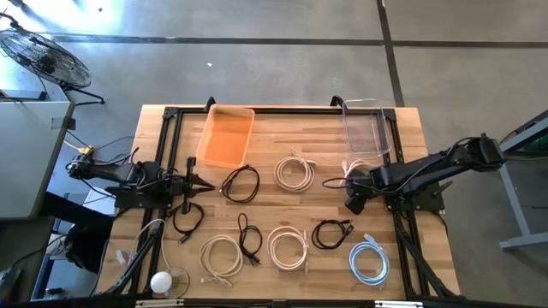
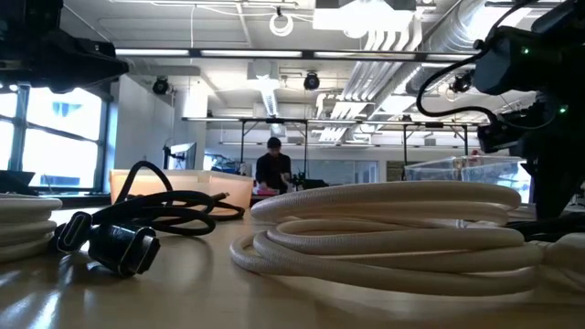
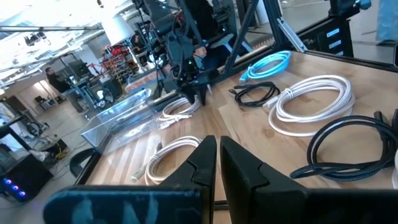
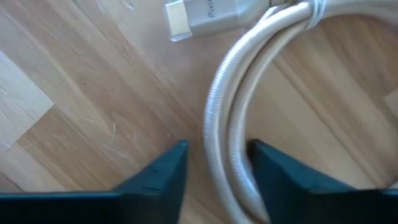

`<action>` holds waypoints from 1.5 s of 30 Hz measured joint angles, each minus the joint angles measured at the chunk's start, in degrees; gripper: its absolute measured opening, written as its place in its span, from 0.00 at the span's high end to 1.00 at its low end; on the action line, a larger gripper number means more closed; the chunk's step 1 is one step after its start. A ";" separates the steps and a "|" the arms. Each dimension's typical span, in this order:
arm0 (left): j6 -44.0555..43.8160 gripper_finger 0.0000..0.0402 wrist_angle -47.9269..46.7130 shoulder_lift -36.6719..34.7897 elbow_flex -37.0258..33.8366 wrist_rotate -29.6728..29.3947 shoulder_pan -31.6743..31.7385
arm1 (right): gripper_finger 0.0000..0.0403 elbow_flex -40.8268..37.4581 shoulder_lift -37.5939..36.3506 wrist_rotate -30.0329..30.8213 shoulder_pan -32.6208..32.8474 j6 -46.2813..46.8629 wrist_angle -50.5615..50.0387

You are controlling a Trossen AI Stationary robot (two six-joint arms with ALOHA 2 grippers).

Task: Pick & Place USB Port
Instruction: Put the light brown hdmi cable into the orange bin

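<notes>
My right gripper (image 1: 354, 195) (image 4: 217, 152) points down, open, over a small cream cable coil (image 1: 349, 168) near the table's right side. Two of the coil's strands (image 4: 227, 143) run between the fingers, and its silver plug (image 4: 202, 15) lies on the wood just beyond them. The left wrist view shows this gripper (image 3: 196, 93) low over the coil (image 3: 177, 111). My left gripper (image 1: 195, 184) (image 3: 219, 163) is shut and waits at the table's left side, beside a black cable coil (image 1: 241, 182). My right gripper has one finger on either side of the coil's strands (image 4: 231, 168), coming from above with the fingers across them. The coil lies flat on the table. I cannot tell whether a finger (image 4: 280, 177) touches the strands.
An orange bin (image 1: 226, 135) and a clear bin (image 1: 368, 128) stand at the far edge. Several other coiled cables lie about: cream ones (image 1: 295, 173) (image 1: 287, 246) (image 1: 221, 255), black ones (image 1: 332, 233) (image 1: 248, 235) and a blue one (image 1: 370, 259). A person (image 2: 272, 169) stands far behind the table.
</notes>
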 joint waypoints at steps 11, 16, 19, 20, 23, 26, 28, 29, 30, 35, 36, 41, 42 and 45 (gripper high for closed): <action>-0.10 0.95 0.61 0.00 -0.07 0.35 0.00 | 0.92 0.26 -0.13 2.27 0.23 -2.85 1.77; 0.95 0.95 1.31 -0.02 -0.17 0.29 -0.02 | 0.92 3.27 0.42 3.77 1.51 -3.54 2.60; 3.12 0.95 3.13 -0.01 -0.28 -3.28 0.00 | 0.92 6.12 0.07 3.99 2.36 -4.25 5.05; 4.29 0.95 4.08 0.00 -0.28 -3.66 0.00 | 0.92 6.90 0.16 3.81 2.62 -4.72 5.63; 6.31 0.93 5.47 -0.02 0.57 -3.74 0.00 | 0.92 9.18 0.20 3.71 3.64 -6.96 7.92; 5.88 0.86 5.59 -0.02 1.98 -4.21 0.00 | 0.92 11.41 0.12 4.66 4.90 -8.79 10.47; 5.81 0.78 6.20 -0.02 2.47 -4.21 0.00 | 0.92 12.65 0.14 4.87 5.86 -10.27 11.36; 5.28 0.74 7.02 -0.02 2.49 -4.21 0.00 | 0.92 13.25 0.14 5.14 6.29 -10.88 12.69; 4.28 0.70 7.76 -0.02 2.49 -4.23 0.00 | 0.92 13.86 0.13 5.35 6.71 -11.79 14.33; 0.85 0.52 9.28 0.00 2.54 -3.90 0.00 | 0.92 15.39 0.27 3.29 8.00 -18.78 25.37; 0.44 0.50 9.85 0.08 2.54 -3.18 0.00 | 0.92 15.48 0.27 2.27 8.04 -20.45 28.78; -4.27 0.47 15.95 2.36 2.59 3.23 0.00 | 0.92 15.50 0.25 -5.42 8.02 -28.18 43.93; -5.71 0.47 17.23 3.09 2.62 4.30 0.00 | 0.92 15.51 0.25 -7.32 8.02 -29.70 46.24; -10.80 0.47 19.99 5.62 2.62 7.07 0.00 | 0.92 15.54 0.25 -11.81 8.02 -33.38 51.01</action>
